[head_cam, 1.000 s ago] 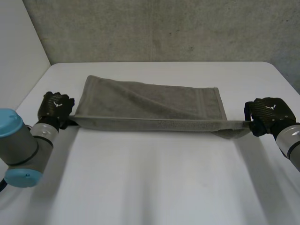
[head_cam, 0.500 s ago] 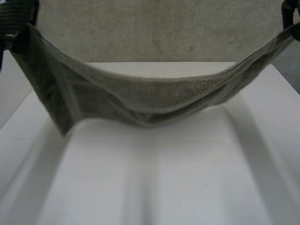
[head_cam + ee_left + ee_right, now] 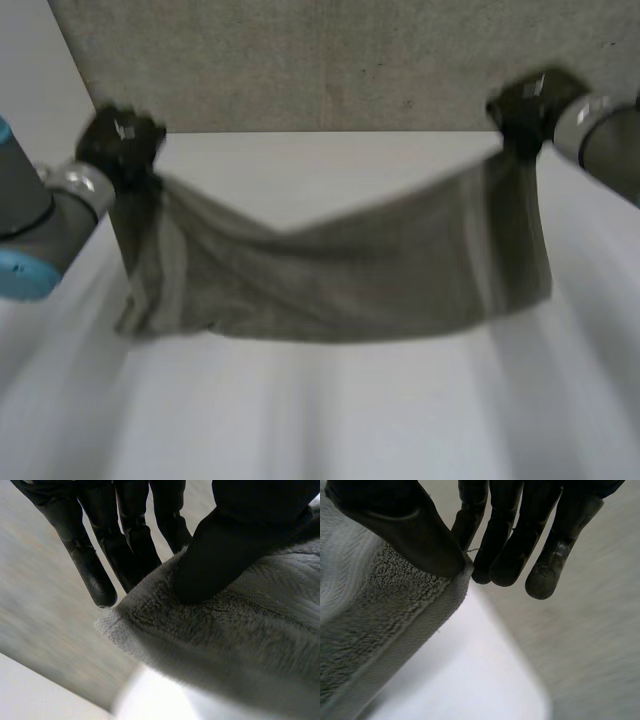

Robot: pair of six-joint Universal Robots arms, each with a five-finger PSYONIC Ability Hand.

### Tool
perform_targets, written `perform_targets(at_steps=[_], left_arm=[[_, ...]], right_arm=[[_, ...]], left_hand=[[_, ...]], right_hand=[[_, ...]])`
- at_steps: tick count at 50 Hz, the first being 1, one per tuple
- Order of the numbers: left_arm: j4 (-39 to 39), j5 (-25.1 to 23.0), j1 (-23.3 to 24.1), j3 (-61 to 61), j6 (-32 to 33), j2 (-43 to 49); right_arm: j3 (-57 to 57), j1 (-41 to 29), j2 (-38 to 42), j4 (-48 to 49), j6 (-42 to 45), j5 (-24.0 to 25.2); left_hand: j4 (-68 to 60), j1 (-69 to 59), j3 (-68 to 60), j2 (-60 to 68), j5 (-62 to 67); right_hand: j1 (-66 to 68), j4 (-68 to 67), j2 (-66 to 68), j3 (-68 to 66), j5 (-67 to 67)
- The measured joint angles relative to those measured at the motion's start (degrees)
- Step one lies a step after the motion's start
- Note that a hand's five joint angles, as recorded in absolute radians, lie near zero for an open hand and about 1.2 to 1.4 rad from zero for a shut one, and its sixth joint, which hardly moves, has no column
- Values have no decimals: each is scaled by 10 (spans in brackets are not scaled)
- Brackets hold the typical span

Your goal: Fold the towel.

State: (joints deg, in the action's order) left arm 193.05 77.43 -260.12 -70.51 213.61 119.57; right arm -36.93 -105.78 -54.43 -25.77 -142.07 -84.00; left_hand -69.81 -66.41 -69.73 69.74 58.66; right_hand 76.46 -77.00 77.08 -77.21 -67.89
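Observation:
The grey towel [image 3: 340, 275] hangs in the air between my two hands, sagging in the middle, its lower edge near the white table [image 3: 330, 410]. My left hand [image 3: 118, 145] holds one upper corner at the left. In the left wrist view its thumb [image 3: 225, 555] presses the towel [image 3: 240, 640] against the fingers [image 3: 125, 540]. My right hand [image 3: 528, 108] holds the other upper corner at the right. In the right wrist view its thumb [image 3: 405, 530] pinches the towel's edge [image 3: 385, 625] against the fingers [image 3: 505, 535].
A grey concrete wall [image 3: 330, 60] stands behind the table's far edge. A pale wall [image 3: 40, 100] rises at the left.
From lying flat on the table, the towel was lifted high by its two corners. Both hands have since come down and away from the camera, and the towel now hangs lower, near the table.

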Motion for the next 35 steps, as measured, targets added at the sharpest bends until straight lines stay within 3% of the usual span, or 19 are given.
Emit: perform_targets(at_steps=[8,11,23,29,35], left_arm=[[226,41,20,61,-120,-93],[261,48,21,55,-149,-119],[178,44,-3,-98,-173,-127],[193,8,-15,-230,-161,-93],[220,-26,-18,-305,-121,-48]], right_arm=[[87,-7,-56,198,-104,-47],[79,-5,-80,215,-120,-45],[-85,2,-105,66,-110,56],[-270,9,-107,99,-62,90],[-439,8,-103,175,17,93]], left_hand=[[0,0,0,0,0],[0,0,0,0,2],[0,0,0,0,3],[0,0,0,0,3],[0,0,0,0,3]], right_hand=[[0,0,0,0,0],[0,0,0,0,0],[0,0,0,0,0],[0,0,0,0,0],[0,0,0,0,0]])
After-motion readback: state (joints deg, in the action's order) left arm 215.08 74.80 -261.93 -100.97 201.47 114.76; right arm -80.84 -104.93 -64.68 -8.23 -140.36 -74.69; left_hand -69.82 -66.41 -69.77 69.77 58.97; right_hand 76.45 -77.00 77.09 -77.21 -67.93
